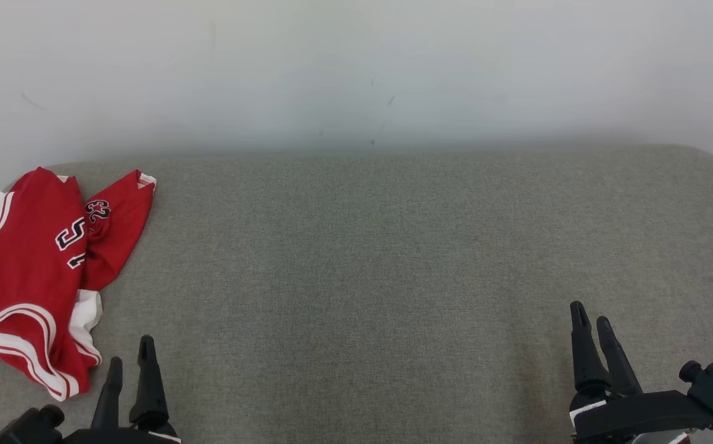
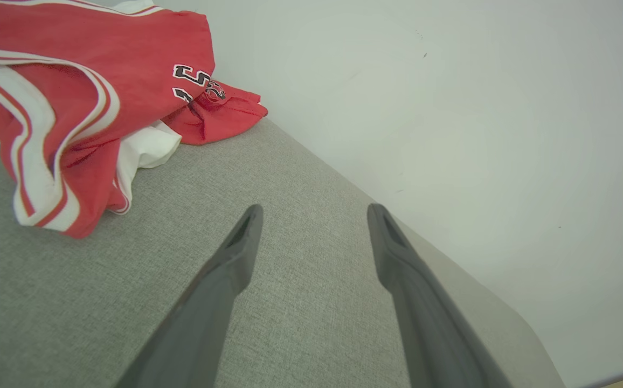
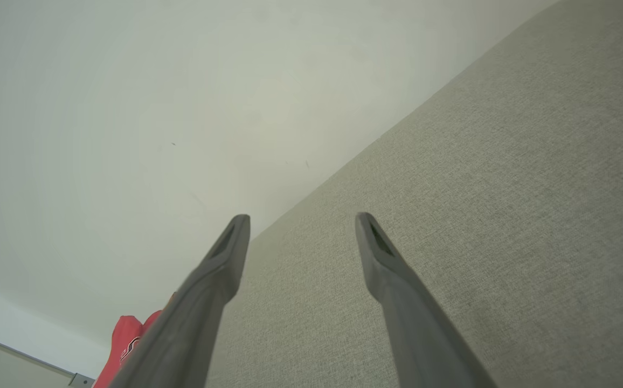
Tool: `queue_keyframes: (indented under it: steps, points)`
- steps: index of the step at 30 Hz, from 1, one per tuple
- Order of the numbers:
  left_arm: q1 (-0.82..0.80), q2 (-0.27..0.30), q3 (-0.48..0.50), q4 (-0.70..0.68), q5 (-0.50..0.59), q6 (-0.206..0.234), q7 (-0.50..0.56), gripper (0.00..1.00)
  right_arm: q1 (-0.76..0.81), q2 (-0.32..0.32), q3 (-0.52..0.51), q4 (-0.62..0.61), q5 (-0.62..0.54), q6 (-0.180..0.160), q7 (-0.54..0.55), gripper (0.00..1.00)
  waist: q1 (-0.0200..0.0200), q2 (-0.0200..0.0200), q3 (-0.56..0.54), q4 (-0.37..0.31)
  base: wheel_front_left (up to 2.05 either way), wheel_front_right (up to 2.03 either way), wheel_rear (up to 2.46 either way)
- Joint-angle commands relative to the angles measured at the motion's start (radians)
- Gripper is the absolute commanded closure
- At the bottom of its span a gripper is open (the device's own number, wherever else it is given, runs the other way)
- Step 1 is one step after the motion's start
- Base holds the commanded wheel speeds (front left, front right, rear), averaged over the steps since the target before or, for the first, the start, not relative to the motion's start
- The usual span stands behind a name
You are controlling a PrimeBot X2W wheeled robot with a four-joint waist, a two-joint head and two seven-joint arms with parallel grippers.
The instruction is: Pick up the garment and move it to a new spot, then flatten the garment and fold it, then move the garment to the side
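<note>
- Head view: the red jersey (image 1: 23,271) lies rumpled at the grey surface's (image 1: 362,259) left edge, so the task looks barely begun. The left gripper (image 1: 130,350) is just beside it, and the right gripper (image 1: 589,313) is well apart.
- Left wrist view: fingers spread, empty, with the jersey near.
- Right wrist view: fingers spread, empty.

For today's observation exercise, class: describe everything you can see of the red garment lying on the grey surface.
The garment is a red jersey with white striped trim and dark, white-edged numerals, in thin, smooth-looking fabric. It lies crumpled and folded over itself, white fabric showing beneath, at the left end of the grey fabric surface by the white wall. The open left gripper is beside it, not touching.
</note>
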Motion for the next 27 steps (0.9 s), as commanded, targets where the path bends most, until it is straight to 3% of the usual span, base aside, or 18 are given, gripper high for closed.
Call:
queue_keyframes:
  steps: [1,27]
  points:
    - [-0.003,0.011,-0.004,-0.019,0.045,0.005,-0.012,0.0,-0.005,-0.005,0.005,-0.019,-0.05,0.003,-0.012,0.0,0.0,0.0,0.0,0.0,0.0,0.0,0.0]
    - [0.027,0.061,-0.05,-0.041,0.339,0.033,-0.086,0.0,0.01,-0.006,0.04,-0.035,-0.386,0.004,-0.086,0.0,0.0,0.0,-0.009,0.002,0.0,0.0,0.0]
